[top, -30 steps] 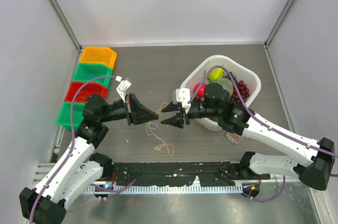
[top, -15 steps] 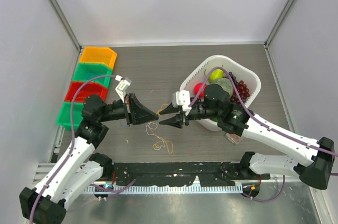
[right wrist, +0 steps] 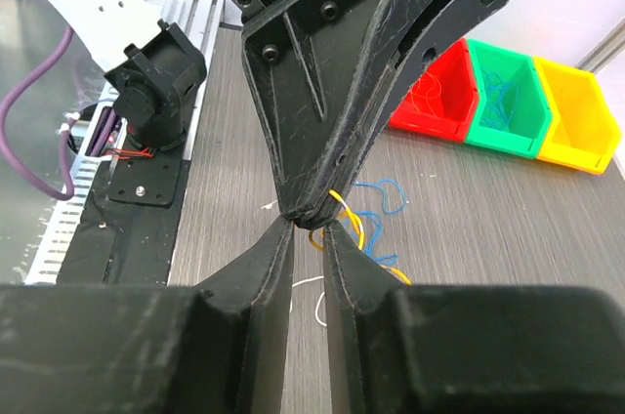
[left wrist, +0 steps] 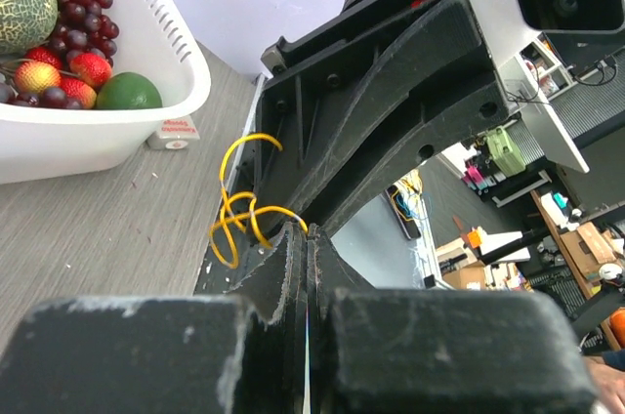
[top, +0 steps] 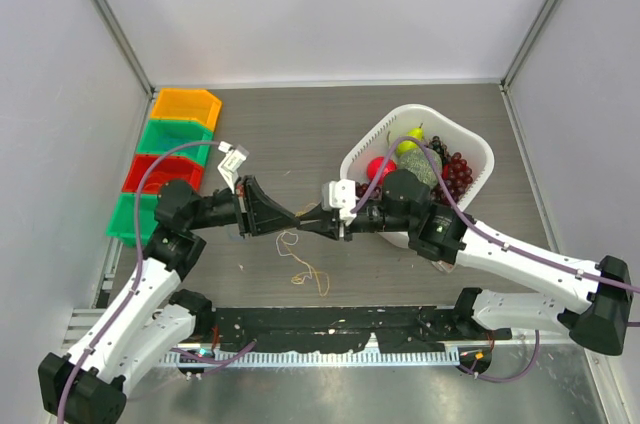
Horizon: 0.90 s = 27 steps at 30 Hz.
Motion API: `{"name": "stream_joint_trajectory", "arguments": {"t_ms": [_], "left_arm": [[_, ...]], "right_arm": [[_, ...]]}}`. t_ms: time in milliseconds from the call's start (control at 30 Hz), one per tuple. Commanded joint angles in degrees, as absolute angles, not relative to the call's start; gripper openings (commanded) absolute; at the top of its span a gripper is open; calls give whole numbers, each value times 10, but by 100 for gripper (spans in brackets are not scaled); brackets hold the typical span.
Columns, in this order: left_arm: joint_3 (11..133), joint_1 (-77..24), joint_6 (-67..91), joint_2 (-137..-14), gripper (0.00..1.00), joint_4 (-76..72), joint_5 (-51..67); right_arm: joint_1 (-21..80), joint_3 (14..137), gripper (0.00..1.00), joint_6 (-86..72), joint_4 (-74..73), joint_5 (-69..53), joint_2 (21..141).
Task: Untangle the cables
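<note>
The cables are thin limp wires. An orange-tan loop (left wrist: 230, 229) runs into the tips of my left gripper (left wrist: 305, 238), which is shut on it above the table. In the top view the left gripper (top: 296, 215) meets my right gripper (top: 306, 223) tip to tip, and the rest of the cables (top: 305, 270) trail onto the table below. In the right wrist view the right gripper (right wrist: 311, 233) has a narrow gap between its jaws, at the left gripper's tip; the orange-tan wire (right wrist: 349, 220), a blue wire (right wrist: 377, 188) and a white wire (right wrist: 311, 284) show there.
A white basket (top: 482, 151) of fruit stands at the right, behind the right arm; it also shows in the left wrist view (left wrist: 186, 72). Orange, green and red bins (top: 170, 149) line the left edge and show in the right wrist view (right wrist: 498, 92). A black rail runs along the near edge.
My right gripper has stayed at the left gripper's tip and its jaws have narrowed from wide open to a small gap. The left gripper has stayed put.
</note>
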State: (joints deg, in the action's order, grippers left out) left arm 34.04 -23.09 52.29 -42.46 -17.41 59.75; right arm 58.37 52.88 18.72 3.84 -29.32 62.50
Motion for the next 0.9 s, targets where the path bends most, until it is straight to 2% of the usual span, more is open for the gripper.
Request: {"name": "stream_joint_trajectory", "arguments": {"t_ms": [0, 167, 233, 433, 567, 733, 867], "left_arm": [[338, -234, 537, -416, 0, -215, 610], [335, -233, 548, -416, 0, -229, 611], [333, -234, 555, -414, 0, -242, 612], [349, -233, 548, -419, 0, -222, 587], [373, -222, 513, -424, 0, -160, 528], [462, -178, 434, -457, 0, -2, 445], [540, -147, 371, -501, 0, 137, 381]], "right_arm": [[605, 512, 20, 203, 95, -229, 609], [620, 490, 9, 201, 124, -190, 597], [620, 490, 1, 197, 122, -190, 599], [622, 484, 1, 167, 113, -235, 597], [626, 478, 1, 134, 94, -277, 585], [630, 414, 1, 75, 93, -296, 568], [631, 368, 1, 43, 98, -256, 559]]}}
